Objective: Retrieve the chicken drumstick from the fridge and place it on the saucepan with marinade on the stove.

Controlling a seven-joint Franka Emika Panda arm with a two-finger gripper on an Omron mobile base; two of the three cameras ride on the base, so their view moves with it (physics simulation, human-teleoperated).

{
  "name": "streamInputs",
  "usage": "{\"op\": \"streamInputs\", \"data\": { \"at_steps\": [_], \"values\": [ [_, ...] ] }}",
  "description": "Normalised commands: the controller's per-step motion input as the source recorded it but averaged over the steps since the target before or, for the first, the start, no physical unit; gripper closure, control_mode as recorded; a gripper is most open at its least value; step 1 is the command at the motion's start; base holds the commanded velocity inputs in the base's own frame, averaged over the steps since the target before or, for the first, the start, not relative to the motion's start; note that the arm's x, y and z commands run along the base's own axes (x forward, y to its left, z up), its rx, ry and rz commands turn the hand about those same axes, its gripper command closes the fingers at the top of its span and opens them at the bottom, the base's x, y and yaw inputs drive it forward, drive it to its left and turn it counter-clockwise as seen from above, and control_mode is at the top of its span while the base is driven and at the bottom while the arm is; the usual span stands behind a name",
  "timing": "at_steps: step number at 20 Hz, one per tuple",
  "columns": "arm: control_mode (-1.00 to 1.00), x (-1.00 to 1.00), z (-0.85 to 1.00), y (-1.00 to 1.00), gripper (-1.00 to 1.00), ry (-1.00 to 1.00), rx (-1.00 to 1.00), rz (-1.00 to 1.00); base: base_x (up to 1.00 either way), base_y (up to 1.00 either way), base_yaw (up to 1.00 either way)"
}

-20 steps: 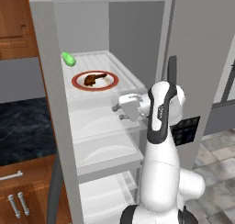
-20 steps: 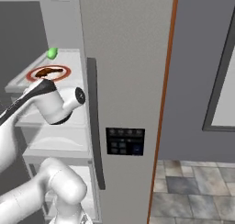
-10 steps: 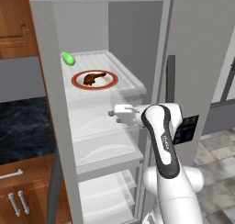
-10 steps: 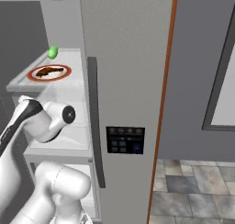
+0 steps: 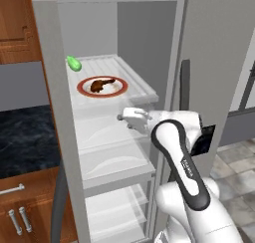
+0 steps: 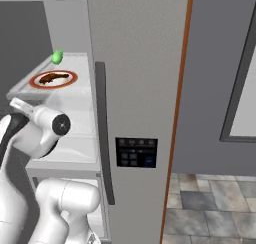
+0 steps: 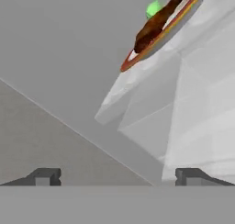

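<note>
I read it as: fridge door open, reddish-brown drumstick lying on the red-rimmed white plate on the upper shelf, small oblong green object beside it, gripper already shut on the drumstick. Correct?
Not quite. The two-finger gripper is open and holds nothing; in the left base view it sits below the shelf, apart from the reddish-brown chicken drumstick. The rest holds: drumstick on the red-rimmed white plate, small oblong green object beside it, light-grey fridge open.

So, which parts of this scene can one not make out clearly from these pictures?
- Gripper: hand view shows just its two open tips, cut by the bottom edge; in the left base view the hand covers them.
- Chicken drumstick on the plate: small; hand view sees it edge-on, so its shape is unclear.
- Green object: too small to identify.
- Fridge: in the right base view its closed door hides most shelves.
</note>
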Motion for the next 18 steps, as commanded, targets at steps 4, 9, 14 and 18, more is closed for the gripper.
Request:
{"op": "streamInputs", "data": {
  "at_steps": [4,9,14,18],
  "values": [
    [-1.00,-0.24,1.00,-0.23,-1.00,0.18,-0.18,-0.18,0.00,0.00,0.00],
    [-1.00,-0.07,0.78,-0.21,-1.00,0.33,-0.30,-0.18,0.00,0.00,0.00],
    [-1.00,0.00,0.33,-0.06,-1.00,0.46,-0.34,-0.15,0.00,0.00,0.00],
    [-1.00,0.05,0.00,0.00,-1.00,0.26,-0.24,-0.09,0.00,0.00,0.00]
  ]
}}
